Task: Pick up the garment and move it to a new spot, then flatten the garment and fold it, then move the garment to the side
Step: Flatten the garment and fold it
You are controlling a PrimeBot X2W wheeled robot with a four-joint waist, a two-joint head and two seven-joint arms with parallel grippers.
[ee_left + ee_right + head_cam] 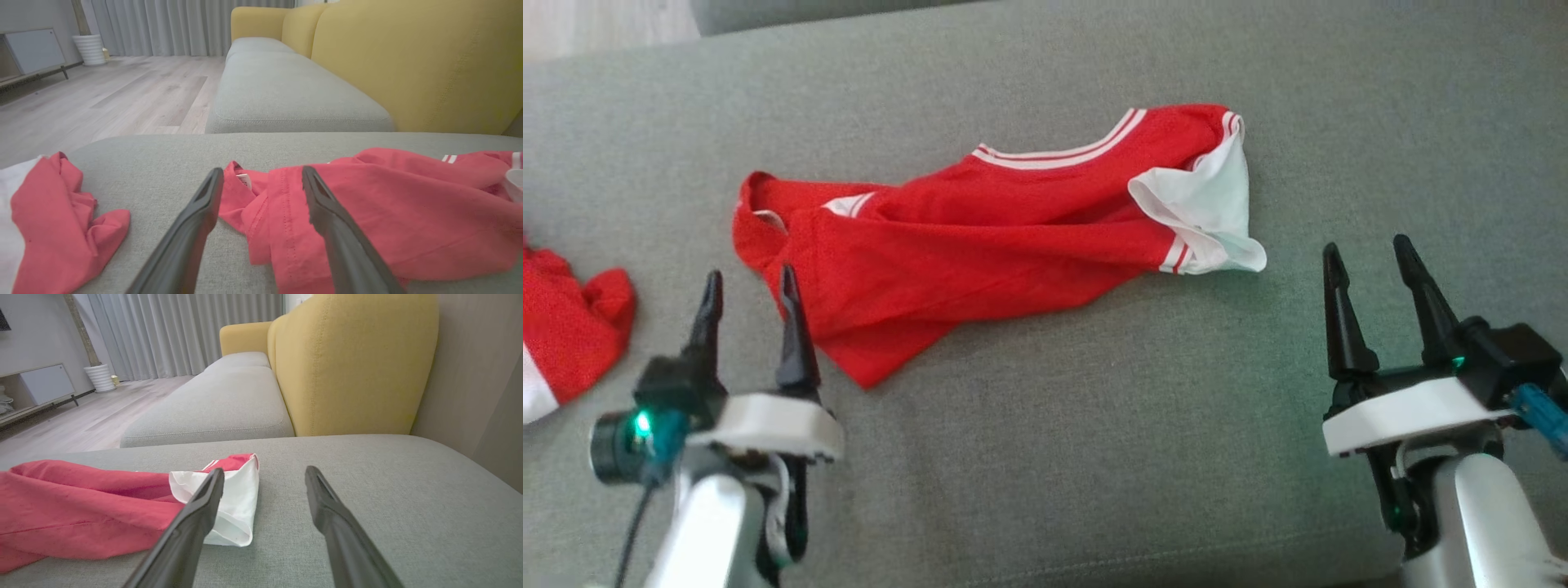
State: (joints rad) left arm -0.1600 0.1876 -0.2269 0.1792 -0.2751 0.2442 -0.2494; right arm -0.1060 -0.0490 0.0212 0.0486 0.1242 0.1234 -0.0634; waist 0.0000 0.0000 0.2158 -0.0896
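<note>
The red garment (980, 237) lies in a loose, rumpled strip across the middle of the grey sofa cushion (1094, 457). Its body is bunched into long folds, one corner trails toward the robot, and a white inside-out part (1213, 208) is turned up at the robot's right end. The left end effector (750, 276) hovers just beside the garment's left end with its fingers apart and nothing between them. The right end effector (1367, 247) sits near the white part, also spread and empty, with bare cushion between it and the cloth. A second red piece of clothing (568, 327) is heaped at the far left, apart from the first. As things lie, the garment seems to be set down in its working spot but not spread. Flattening looks like the step in hand, and folding and moving it to the side are both still to do.
</note>
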